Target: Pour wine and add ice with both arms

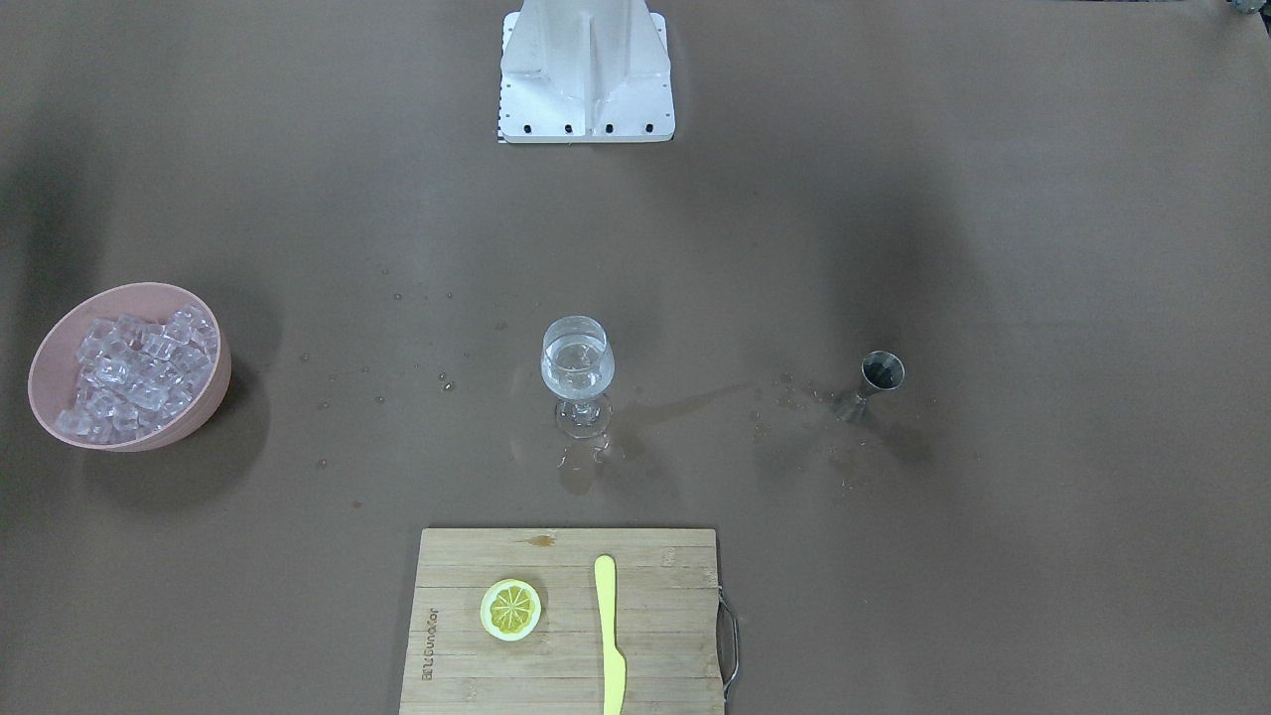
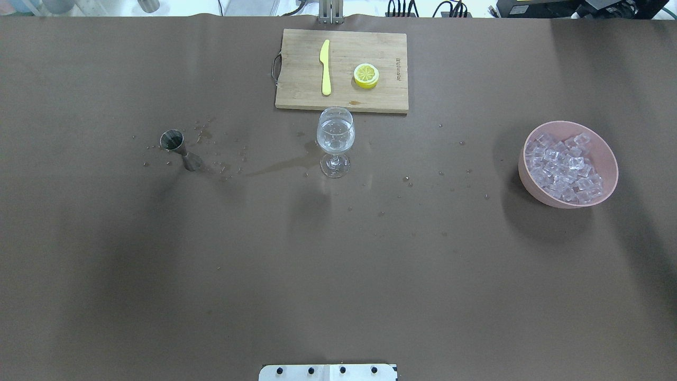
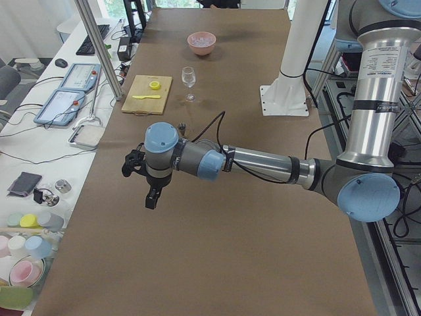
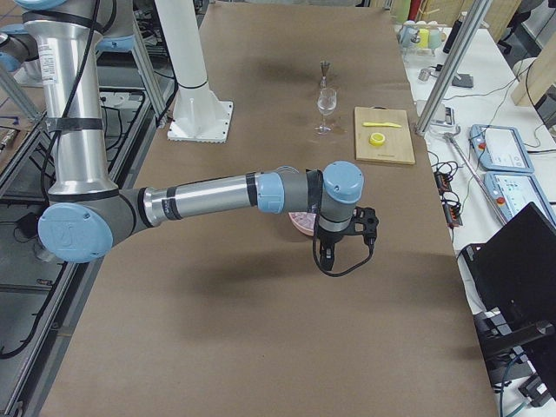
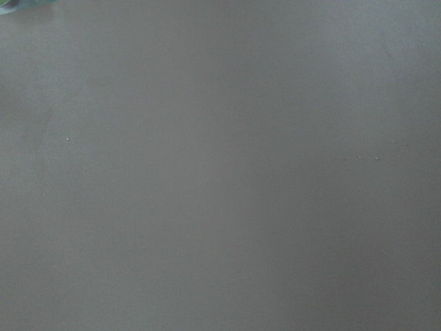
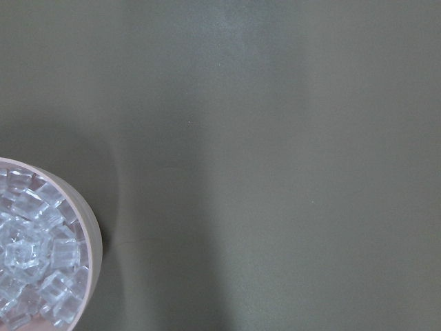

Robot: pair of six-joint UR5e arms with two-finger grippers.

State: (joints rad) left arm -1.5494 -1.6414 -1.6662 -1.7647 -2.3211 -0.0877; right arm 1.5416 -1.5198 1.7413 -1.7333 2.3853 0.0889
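Left arm (image 3: 263, 161) and right arm (image 4: 208, 195) hang nearest above the desk (image 2: 211, 275), their jaws open, with ice (image 2: 563, 166) at three o'clock of the wine (image 2: 335, 140).

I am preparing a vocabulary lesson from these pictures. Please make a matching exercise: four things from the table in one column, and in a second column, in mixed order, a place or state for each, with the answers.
Things
1. wine glass
2. pink bowl
3. lemon slice
4. metal jigger

Places or states
a. lies on the wooden board beside the yellow knife
b. stands among spilled drops, on the robot's left side
c. holds the wine, a clear liquid
d. is heaped with ice cubes

Pairs: 1-c, 2-d, 3-a, 4-b.
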